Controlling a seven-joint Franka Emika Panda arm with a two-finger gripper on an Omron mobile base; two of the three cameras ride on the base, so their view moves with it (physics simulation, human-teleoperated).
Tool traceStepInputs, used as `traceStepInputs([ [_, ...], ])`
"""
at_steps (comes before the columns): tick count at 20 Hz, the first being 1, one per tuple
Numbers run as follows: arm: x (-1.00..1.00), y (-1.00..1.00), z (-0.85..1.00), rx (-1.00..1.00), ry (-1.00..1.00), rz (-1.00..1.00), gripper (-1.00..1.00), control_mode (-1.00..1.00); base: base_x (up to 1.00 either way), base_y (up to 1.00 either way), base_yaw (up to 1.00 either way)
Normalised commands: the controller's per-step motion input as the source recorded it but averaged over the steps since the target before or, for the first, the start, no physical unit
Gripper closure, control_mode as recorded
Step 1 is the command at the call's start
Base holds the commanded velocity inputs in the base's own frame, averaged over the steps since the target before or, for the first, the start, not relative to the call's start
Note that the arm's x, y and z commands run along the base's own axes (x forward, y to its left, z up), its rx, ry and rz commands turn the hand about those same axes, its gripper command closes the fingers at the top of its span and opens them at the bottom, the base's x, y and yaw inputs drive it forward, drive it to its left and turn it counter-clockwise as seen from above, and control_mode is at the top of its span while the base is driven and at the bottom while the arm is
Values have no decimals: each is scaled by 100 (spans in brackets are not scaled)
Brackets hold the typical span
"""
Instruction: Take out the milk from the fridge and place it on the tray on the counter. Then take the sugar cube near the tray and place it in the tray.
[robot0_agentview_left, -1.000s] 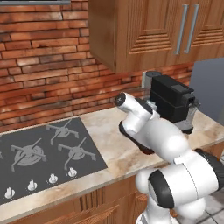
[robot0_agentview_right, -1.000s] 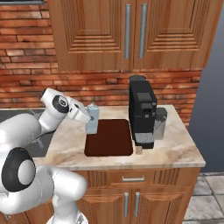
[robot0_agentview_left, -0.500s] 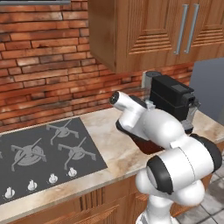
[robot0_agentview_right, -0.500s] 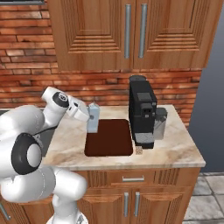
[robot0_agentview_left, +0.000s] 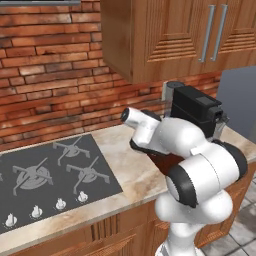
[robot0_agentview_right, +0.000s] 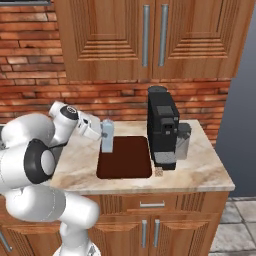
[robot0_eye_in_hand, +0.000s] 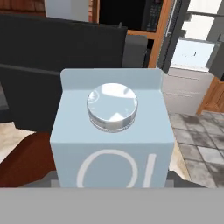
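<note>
Since 1 second ago the arm has swung its elbow around and the milk has shifted only slightly, staying over the tray's far-left corner.

From the left base camera, the robot's own white links cover the gripper; just a sliver of the tray peeks out below the wrist, with the cooktop well off to the gripper's left and the coffee machine beyond it.

From the right base camera, the gripper holds the carton by its side, jaws at a middling spread closed on it. The carton stands upright at the tray edge; whether its base touches the tray or hovers just above is not clear. The sugar cube sits on the counter past the tray's far side from the gripper, at the machine's foot.

From the hand camera, the carton fills the frame, round cap up. It looks light, stiff yet crushable, with smooth faces likely to slip; a grip across the flat body below the gable suits it. Both fingertips are cut off at the bottom edge.
</note>
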Motion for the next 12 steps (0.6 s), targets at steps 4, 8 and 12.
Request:
traceStepInputs([
  [4, 4, 0, -23, -4, -7, -4, 100, -100, 0, 0, 0],
  [8, 0, 0, -35, 0, -10, -2, 100, -100, 0, 0, 0],
  [12, 0, 0, -31, 0, -10, 0, 100, -100, 0, 0, 0],
])
